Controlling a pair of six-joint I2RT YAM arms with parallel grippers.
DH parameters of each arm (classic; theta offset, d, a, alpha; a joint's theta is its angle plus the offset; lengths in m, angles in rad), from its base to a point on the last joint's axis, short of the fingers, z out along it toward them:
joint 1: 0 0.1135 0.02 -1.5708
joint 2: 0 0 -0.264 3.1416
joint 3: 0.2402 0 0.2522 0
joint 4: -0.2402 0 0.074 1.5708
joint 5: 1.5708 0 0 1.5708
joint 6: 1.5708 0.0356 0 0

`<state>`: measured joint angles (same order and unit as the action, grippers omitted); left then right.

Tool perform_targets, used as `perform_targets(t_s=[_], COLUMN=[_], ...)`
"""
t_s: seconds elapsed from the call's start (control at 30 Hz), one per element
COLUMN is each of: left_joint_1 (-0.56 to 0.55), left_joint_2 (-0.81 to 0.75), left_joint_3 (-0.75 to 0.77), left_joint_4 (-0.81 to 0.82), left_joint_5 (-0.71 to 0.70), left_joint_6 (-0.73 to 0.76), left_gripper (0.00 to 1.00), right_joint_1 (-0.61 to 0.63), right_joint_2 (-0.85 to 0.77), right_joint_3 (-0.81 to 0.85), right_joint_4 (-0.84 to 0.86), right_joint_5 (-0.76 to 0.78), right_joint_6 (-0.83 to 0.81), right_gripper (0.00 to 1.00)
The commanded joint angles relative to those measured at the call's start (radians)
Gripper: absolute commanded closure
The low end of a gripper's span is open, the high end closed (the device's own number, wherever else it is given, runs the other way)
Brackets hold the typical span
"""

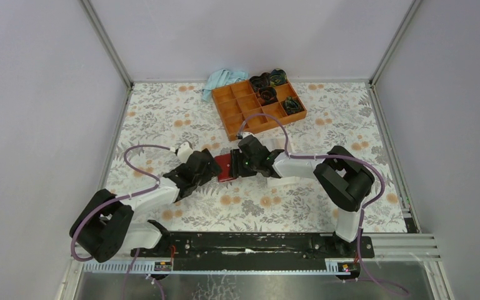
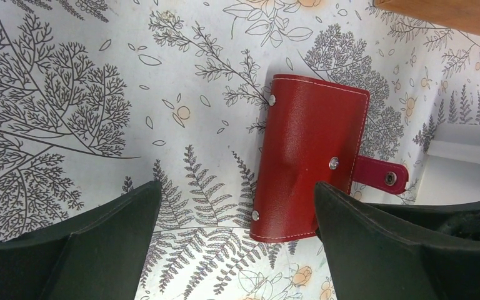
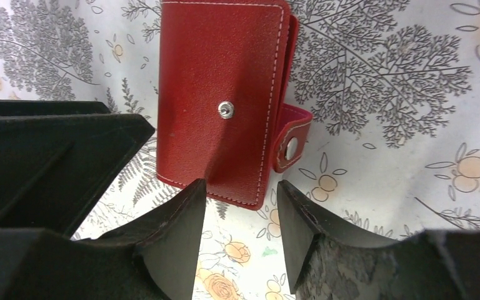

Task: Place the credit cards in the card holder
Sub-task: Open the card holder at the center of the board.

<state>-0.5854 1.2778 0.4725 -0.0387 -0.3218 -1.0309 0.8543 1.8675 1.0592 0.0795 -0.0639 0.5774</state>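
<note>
The card holder (image 1: 225, 167), a small dark-red wallet, lies folded on the floral table between the two grippers. Its snap tab (image 2: 381, 175) sticks out unfastened. My left gripper (image 1: 212, 170) is open wide; in the left wrist view the left gripper (image 2: 237, 190) has its right finger at the near corner of the card holder (image 2: 309, 156). My right gripper (image 3: 242, 187) is open with the card holder's near corner between its fingers, its tips just past the near edge of the card holder (image 3: 222, 94). No credit cards are in view.
An orange compartment tray (image 1: 234, 103) sits at the back, with dark coiled items (image 1: 275, 94) in its right cells. A light blue cloth (image 1: 222, 80) lies behind it. A whitish box (image 2: 465, 156) lies right of the card holder. Metal frame rails bound the table.
</note>
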Motion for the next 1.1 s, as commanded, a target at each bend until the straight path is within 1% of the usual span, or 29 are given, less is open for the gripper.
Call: perform_targets(t_s=[0.0,0.17,0.2,0.3,0.37,0.5,0.67,0.8,0.9,1.07], left_joint_1=[0.012,0.015,0.015,0.015,0.015,0.017,0.029,0.044,0.054,0.058], left_joint_2=[0.028,0.033,0.036,0.033,0.029,0.037,0.024,-0.009,-0.052,-0.102], left_joint_3=[-0.054,-0.072,-0.076,-0.092,-0.101,-0.113,-0.151,-0.158,-0.124,-0.009], left_joint_4=[-0.056,-0.039,-0.034,-0.014,0.001,0.022,0.088,0.106,0.071,-0.035], left_joint_5=[0.001,0.011,0.014,0.024,0.027,0.040,0.068,0.081,0.085,0.086], left_joint_6=[-0.021,-0.031,-0.033,-0.045,-0.050,-0.052,-0.072,-0.062,-0.025,0.056], left_gripper=[0.00,0.00,0.00,0.01,0.01,0.01,0.01,0.00,0.00,0.00], right_joint_1=[-0.003,-0.003,-0.003,-0.003,-0.003,-0.003,-0.004,-0.004,-0.004,-0.003], right_joint_2=[-0.006,-0.010,-0.011,-0.016,-0.008,0.011,-0.005,-0.018,-0.036,-0.052], right_joint_3=[-0.015,-0.028,-0.033,-0.054,-0.061,-0.068,-0.082,-0.056,-0.005,0.168], right_joint_4=[0.098,0.138,0.150,0.180,0.200,0.241,0.286,0.256,0.144,-0.114], right_joint_5=[-0.061,-0.094,-0.095,-0.092,-0.101,-0.118,-0.113,-0.111,-0.082,-0.019], right_joint_6=[0.068,0.104,0.110,0.133,0.148,0.171,0.175,0.129,0.049,-0.143], right_gripper=[0.49,0.55,0.58,0.71,0.82,0.99,1.00,1.00,1.00,1.00])
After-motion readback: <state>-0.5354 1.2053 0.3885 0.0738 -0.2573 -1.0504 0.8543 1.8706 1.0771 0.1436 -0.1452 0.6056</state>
